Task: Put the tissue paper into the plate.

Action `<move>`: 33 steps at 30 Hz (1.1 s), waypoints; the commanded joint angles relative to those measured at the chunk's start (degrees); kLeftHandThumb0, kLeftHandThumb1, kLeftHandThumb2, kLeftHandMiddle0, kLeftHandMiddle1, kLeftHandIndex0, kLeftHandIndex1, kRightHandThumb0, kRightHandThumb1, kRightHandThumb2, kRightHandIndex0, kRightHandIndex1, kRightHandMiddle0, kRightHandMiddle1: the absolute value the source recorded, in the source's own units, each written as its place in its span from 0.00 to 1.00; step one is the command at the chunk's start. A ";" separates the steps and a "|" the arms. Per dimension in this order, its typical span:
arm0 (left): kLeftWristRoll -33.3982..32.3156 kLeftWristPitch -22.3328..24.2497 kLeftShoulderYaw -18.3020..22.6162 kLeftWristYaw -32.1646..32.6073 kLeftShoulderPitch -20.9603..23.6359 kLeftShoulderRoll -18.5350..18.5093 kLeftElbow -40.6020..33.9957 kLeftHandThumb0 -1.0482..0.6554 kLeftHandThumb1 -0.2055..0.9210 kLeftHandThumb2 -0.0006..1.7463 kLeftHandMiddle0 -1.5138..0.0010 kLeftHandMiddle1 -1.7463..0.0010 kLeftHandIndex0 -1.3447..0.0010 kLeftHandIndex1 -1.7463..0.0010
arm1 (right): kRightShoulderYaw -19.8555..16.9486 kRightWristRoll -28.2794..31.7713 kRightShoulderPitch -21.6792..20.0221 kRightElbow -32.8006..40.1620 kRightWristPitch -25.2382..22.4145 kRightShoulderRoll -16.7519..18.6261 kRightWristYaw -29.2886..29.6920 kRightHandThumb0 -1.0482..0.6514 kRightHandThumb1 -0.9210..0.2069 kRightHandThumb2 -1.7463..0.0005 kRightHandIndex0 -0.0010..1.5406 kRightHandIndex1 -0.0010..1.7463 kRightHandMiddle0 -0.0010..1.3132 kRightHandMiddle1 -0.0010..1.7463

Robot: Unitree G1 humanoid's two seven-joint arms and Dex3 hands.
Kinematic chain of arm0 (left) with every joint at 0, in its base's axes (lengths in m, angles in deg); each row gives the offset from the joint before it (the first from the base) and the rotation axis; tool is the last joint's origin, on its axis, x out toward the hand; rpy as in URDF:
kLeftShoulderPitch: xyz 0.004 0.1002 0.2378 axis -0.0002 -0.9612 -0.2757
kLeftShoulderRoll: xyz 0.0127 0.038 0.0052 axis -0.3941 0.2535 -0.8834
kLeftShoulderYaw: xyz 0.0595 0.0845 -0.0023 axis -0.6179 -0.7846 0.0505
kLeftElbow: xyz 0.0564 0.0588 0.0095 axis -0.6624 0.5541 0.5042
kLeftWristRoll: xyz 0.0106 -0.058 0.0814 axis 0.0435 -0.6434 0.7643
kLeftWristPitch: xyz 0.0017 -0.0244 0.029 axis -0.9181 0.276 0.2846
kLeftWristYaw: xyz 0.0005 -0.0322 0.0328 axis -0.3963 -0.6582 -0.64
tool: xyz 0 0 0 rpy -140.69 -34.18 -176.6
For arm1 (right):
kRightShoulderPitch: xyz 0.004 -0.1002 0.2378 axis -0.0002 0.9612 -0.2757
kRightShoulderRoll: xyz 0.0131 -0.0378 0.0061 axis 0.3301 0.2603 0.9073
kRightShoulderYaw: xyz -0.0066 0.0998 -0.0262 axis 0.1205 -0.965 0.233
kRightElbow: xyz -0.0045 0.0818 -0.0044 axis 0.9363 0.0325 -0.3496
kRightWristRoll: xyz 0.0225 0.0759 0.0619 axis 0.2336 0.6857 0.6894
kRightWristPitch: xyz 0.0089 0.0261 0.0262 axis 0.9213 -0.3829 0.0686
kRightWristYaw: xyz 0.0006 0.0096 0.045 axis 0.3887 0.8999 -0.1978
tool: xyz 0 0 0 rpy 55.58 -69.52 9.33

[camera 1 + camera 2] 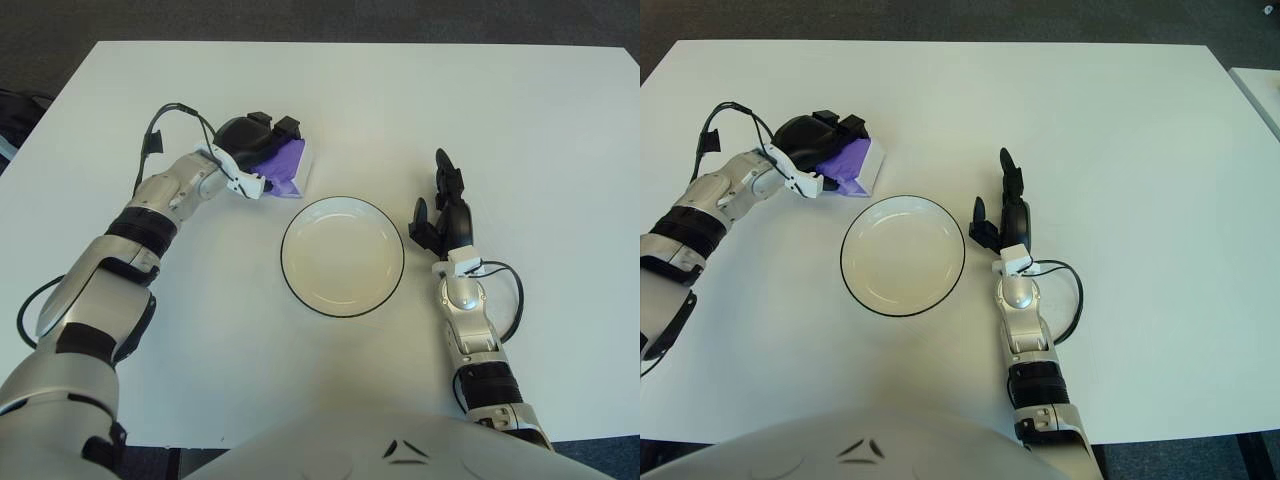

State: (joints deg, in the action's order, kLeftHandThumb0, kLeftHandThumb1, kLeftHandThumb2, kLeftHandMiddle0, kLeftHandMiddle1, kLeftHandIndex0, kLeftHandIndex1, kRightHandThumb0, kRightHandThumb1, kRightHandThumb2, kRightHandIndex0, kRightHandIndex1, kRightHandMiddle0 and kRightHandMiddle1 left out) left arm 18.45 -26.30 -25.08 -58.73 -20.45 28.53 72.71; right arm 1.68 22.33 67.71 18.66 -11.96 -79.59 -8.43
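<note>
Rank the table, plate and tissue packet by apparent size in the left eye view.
1. Table, largest.
2. Plate.
3. Tissue packet, smallest, partly covered by the left hand.

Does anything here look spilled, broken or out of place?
Nothing stands out. The plate sits empty and intact on the table. The left hand is on the purple tissue pack just beyond the plate's left side. The right hand shows right of the plate, holding nothing.
</note>
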 commanded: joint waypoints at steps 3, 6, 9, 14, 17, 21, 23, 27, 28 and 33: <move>-5.42 -5.12 4.38 -0.66 -1.86 -1.80 -3.98 0.61 0.18 0.95 0.44 0.02 0.53 0.00 | -0.30 0.01 3.40 -2.57 -2.26 -0.21 0.16 0.17 0.00 0.50 0.05 0.01 0.00 0.15; -7.45 -6.55 6.32 0.00 -2.83 -1.38 -5.75 0.61 0.18 0.95 0.44 0.03 0.53 0.00 | -0.27 0.20 3.36 -2.69 -2.32 -0.17 -0.01 0.17 0.00 0.50 0.05 0.01 0.00 0.16; -8.34 -7.07 7.68 0.37 -3.63 -0.97 -7.26 0.61 0.19 0.95 0.44 0.03 0.54 0.00 | -0.25 0.26 3.35 -2.75 -2.29 -0.18 -0.09 0.17 0.00 0.50 0.05 0.01 0.00 0.16; -10.09 -7.27 10.88 1.53 -4.98 -0.13 -11.97 0.61 0.21 0.93 0.44 0.04 0.55 0.00 | -0.15 0.15 3.34 -2.95 -2.22 -0.20 -0.10 0.17 0.00 0.50 0.05 0.01 0.00 0.16; -9.89 -7.11 12.02 2.15 -3.85 0.30 -12.19 0.61 0.21 0.93 0.44 0.04 0.56 0.00 | -0.05 0.30 3.39 -3.03 -2.10 -0.25 -0.37 0.17 0.00 0.50 0.05 0.01 0.00 0.16; -9.10 -7.24 12.96 2.79 -1.80 1.01 -12.43 0.61 0.23 0.92 0.45 0.04 0.57 0.00 | 0.03 0.82 3.48 -3.03 -2.08 -0.17 -0.91 0.17 0.00 0.50 0.05 0.01 0.00 0.16; -8.79 -7.62 13.25 2.94 -1.50 1.19 -12.52 0.61 0.23 0.91 0.45 0.04 0.57 0.00 | 0.05 0.95 3.50 -3.05 -2.03 -0.08 -1.01 0.17 0.00 0.50 0.05 0.01 0.00 0.16; -8.78 -7.93 13.44 2.54 -1.28 1.33 -13.12 0.61 0.24 0.91 0.45 0.04 0.57 0.00 | -0.03 0.97 3.52 -3.12 -1.86 0.12 -0.99 0.17 0.00 0.50 0.05 0.01 0.00 0.17; -8.81 -7.91 13.48 2.28 -1.22 1.39 -13.67 0.61 0.24 0.91 0.45 0.04 0.58 0.00 | -0.05 0.99 3.53 -3.13 -1.82 0.16 -0.97 0.17 0.00 0.50 0.05 0.01 0.00 0.17; -8.61 -8.12 13.38 1.66 -1.04 2.03 -16.70 0.61 0.24 0.91 0.45 0.04 0.57 0.00 | -0.07 0.98 3.55 -3.23 -1.94 0.20 -0.98 0.17 0.00 0.50 0.05 0.01 0.00 0.17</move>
State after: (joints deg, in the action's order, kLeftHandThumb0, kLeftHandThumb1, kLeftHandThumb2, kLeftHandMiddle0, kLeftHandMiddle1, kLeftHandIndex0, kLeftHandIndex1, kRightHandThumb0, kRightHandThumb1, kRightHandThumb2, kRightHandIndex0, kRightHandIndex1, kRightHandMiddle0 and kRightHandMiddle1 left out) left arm 9.50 -33.52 -12.21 -56.81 -22.30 30.17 58.31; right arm 1.67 22.64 67.68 18.75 -11.73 -79.54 -9.16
